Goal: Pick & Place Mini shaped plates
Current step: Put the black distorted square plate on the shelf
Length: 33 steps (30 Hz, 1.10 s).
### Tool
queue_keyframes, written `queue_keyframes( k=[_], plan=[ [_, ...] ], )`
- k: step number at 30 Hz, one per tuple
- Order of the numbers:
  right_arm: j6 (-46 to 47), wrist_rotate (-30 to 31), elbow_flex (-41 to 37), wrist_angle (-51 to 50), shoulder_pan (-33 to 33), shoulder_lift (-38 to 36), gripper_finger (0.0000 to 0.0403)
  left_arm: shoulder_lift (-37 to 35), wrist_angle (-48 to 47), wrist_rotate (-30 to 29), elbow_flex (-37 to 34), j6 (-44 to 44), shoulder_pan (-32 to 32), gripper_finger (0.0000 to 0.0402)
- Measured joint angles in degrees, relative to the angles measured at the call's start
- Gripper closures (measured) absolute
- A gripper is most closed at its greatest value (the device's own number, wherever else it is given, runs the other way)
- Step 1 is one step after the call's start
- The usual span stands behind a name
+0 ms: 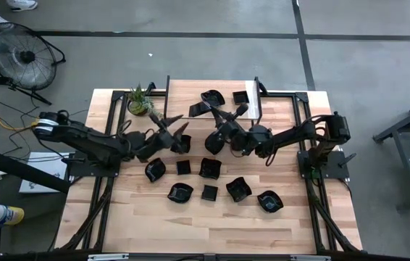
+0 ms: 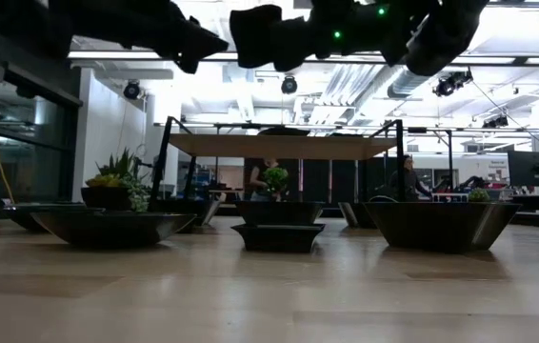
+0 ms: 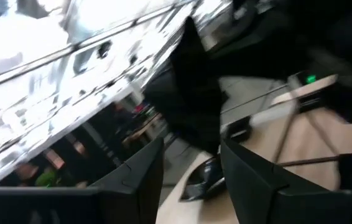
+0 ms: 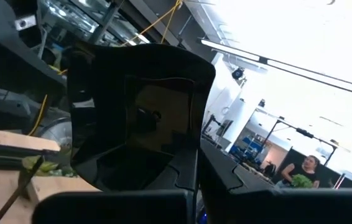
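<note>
- The grey concrete floor (image 1: 212, 58) is crossed by dark seams.
- A round floor fan (image 1: 22, 54) stands off one far corner of the wooden tabletop (image 1: 212, 217).
- Bright ceiling lights (image 2: 250, 81) glare overhead.
- A seated person (image 4: 305, 168) waits far back among dark-framed workbenches (image 2: 279, 145).

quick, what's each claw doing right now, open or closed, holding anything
Left claw: open, holding nothing, raised above the table.
Right claw: closed on a glossy black mini plate, lifted off the table.
</note>
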Motion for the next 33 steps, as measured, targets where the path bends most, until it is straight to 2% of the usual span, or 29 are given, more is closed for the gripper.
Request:
queue_keyframes(
  k=[6, 13, 20, 29, 33],
  plan=[
    [-1.0, -1.6, 0.1, 2.1, -1.5, 0.0, 0.0403, 0.3, 0.9, -6.9, 1.2, 0.1, 0.2, 0.0247],
    [-3.9, -2.4, 6.8, 3.0, -3.5, 5.9, 0.0403, 0.3, 1.2, -5.0, 1.2, -1.2, 2.6, 0.0247],
    [-11.2, 1.6, 14.1, 9.4, -3.4, 13.5, 0.0403, 0.1, 1.2, -7.3, 1.2, -0.9, 3.4, 0.0247],
    [-10.0, 1.7, 14.9, 9.9, -3.4, 15.5, 0.0403, 0.1, 3.2, -8.3, 1.2, -1.6, 4.7, 0.0247],
    [-9.9, -0.1, 14.9, 10.0, -3.3, 15.5, 0.0403, 0.1, 3.3, -5.0, 1.2, -4.8, 6.7, 0.0247]
  ],
)
